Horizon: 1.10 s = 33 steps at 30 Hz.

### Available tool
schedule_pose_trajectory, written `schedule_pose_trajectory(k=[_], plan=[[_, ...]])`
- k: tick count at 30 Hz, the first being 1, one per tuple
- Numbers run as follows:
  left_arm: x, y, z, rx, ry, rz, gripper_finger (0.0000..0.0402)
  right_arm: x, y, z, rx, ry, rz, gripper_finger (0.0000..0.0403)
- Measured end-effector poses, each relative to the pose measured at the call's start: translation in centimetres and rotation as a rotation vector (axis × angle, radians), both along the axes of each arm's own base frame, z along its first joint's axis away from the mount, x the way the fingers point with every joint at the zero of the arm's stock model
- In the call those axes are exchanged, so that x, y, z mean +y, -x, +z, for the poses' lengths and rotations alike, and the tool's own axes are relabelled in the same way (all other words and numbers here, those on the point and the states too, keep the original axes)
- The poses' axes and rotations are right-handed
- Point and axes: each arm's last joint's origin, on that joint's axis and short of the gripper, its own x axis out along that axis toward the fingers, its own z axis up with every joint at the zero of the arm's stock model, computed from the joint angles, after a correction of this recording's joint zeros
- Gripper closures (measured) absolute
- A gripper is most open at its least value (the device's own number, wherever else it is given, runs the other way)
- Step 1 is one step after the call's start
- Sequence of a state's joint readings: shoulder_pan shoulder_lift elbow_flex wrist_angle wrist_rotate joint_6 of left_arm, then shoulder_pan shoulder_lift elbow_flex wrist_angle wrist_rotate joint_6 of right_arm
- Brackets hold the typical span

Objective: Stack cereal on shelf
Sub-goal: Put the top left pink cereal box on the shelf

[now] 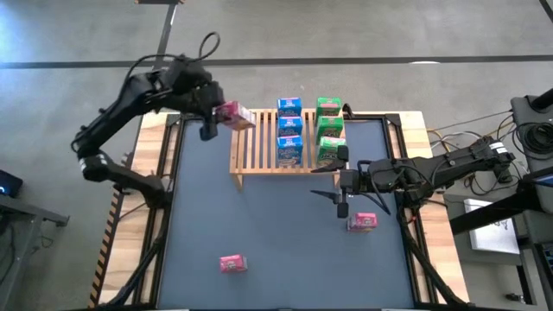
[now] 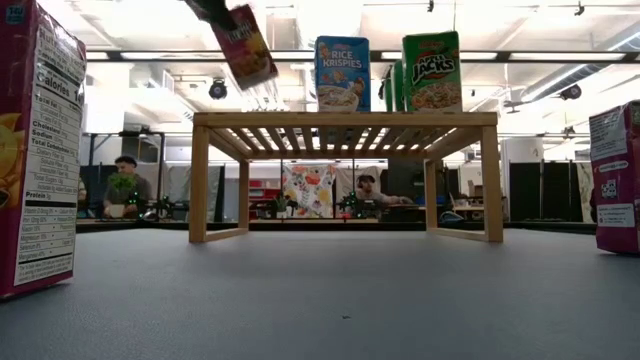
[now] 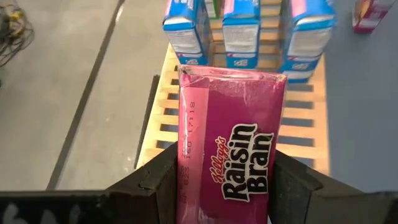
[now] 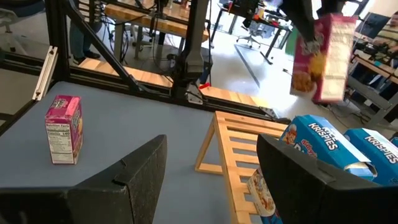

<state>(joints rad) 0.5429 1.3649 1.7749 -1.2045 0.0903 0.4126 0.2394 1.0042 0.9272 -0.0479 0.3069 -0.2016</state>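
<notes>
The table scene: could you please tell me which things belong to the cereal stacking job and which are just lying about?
Job:
- wooden shelf
- three blue Rice Krispies boxes and three green Apple Jacks boxes on it
- pink Raisin Bran box in left gripper
- two pink boxes on table

Lying about:
- cables

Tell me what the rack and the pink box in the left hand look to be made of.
Rack: light unfinished-looking wood, visible grain, parallel slats on square legs.
Pink Raisin Bran box: printed cardboard, slightly glossy, with folded edges; it sits clamped in the left hand above the rack's bare end.
</notes>
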Motion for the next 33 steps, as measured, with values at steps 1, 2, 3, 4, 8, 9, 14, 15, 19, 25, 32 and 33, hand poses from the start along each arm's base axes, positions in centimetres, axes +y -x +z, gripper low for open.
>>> schedule_pose_trajectory(k=[1, 2, 3, 4, 8, 9, 14, 15, 19, 25, 32, 33], plan=[[0.6, -0.4, -0.2, 0.015, -0.004, -0.008, 0.0235, 0.0, 0.0, 0.0, 0.0, 0.0, 0.0, 0.0165], [1.2, -0.8, -0.5, 0.033, -0.01, -0.014, 0.0235, 0.0, 0.0, 0.0, 0.0, 0.0, 0.0, 0.0165], [1.7, -1.3, -0.7, 0.051, -0.017, -0.023, 0.0235, 0.0, 0.0, 0.0, 0.001, 0.001, 0.0, 0.0165], [2.2, -1.7, -1.0, 0.073, -0.022, -0.032, 0.0235, 0.0, 0.0, 0.0, 0.003, 0.005, 0.001, 0.0165], [4.5, -3.2, -2.0, 0.156, -0.026, -0.06, 0.0235, 0.0, 0.0, -0.1, 0.008, 0.01, 0.002, 0.0165], [5.1, -3.5, -2.1, 0.17, -0.024, -0.059, 0.0235, 0.0, 0.0, -0.1, 0.008, 0.01, 0.002, 0.0165], [7.7, -4.9, -2.4, 0.243, 0.0, -0.06, 0.0235, 0.0, 0.0, -0.1, 0.007, -0.002, -0.001, 0.0165], [8.0, -5.2, -2.5, 0.256, 0.007, -0.065, 0.0235, 0.0, 0.0, -0.1, 0.007, -0.002, -0.001, 0.0165], [9.0, -6.3, -3.2, 0.317, 0.045, -0.086, 0.0235, 0.0, 0.0, -0.1, 0.006, -0.007, -0.002, 0.0165], [10.0, -7.2, -3.8, 0.361, 0.096, -0.082, 0.0235, 0.0, 0.0, -0.1, 0.006, -0.017, -0.004, 0.0165], [10.5, -8.0, -4.3, 0.335, 0.141, -0.081, 0.0221, 0.0, 0.0, -0.1, 0.007, -0.016, -0.004, 0.0165], [10.5, -8.0, -4.3, 0.334, 0.143, -0.08, 0.0216, 0.0, 0.0, -0.1, 0.009, -0.016, -0.004, 0.0165]])
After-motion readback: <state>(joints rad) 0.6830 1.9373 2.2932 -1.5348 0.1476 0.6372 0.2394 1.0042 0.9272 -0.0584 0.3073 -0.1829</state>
